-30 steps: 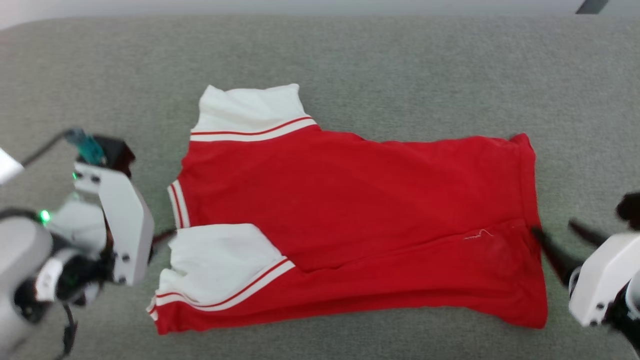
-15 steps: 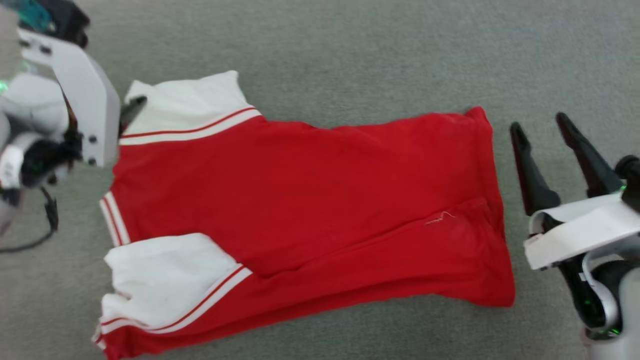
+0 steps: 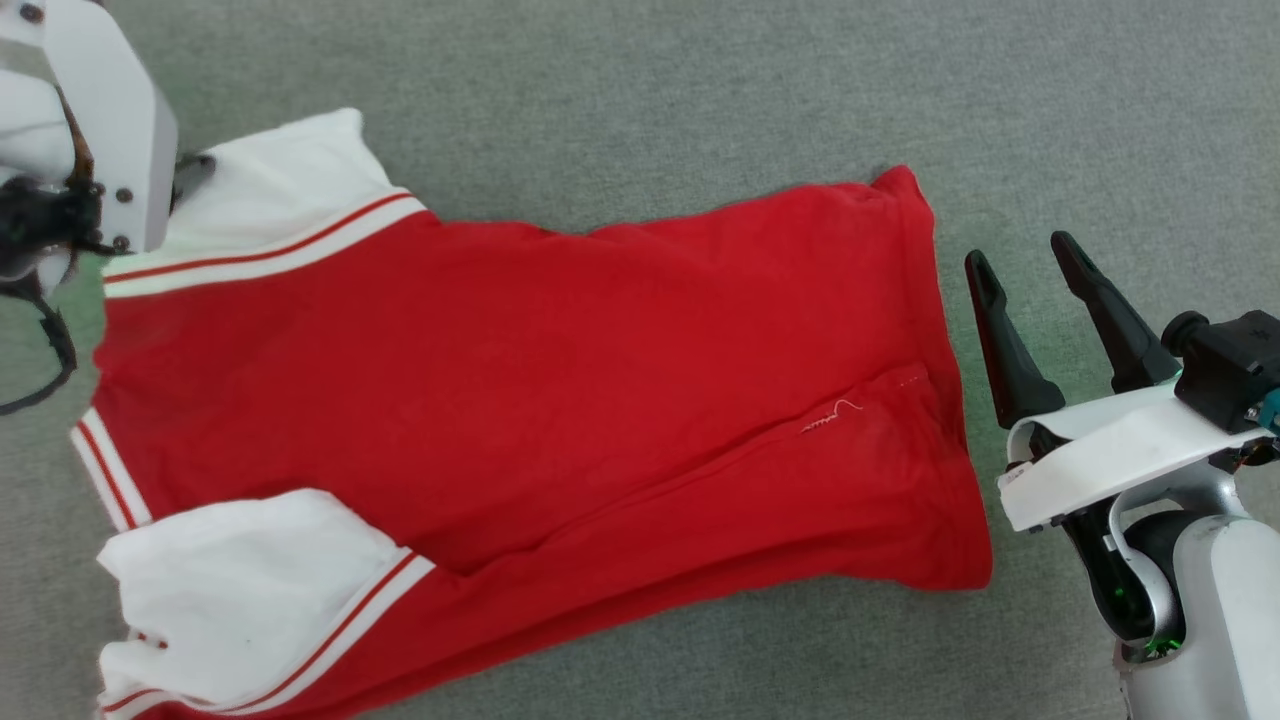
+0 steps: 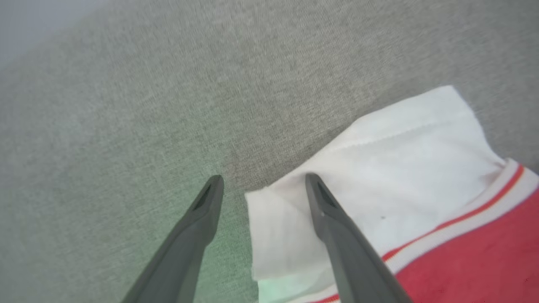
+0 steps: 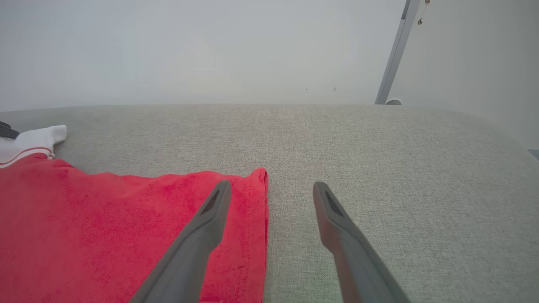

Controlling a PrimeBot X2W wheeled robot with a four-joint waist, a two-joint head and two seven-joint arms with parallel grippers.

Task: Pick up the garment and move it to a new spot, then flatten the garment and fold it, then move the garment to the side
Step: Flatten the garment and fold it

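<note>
Now our two grippers stand at the far edge rather than the near one, though our head has tilted too. The red jersey-style shirt with white sleeves (image 3: 520,400) lies on the grey woven surface (image 3: 700,90). Our left gripper (image 4: 261,181) is spread and empty, the far white sleeve's corner (image 4: 269,219) between its fingers. Our right gripper (image 3: 1022,255), likewise spread and empty, straddles the red hem (image 5: 259,219). We judge the far-side fold comes next. Bare grey surface lies beyond both sets of fingertips.
</note>
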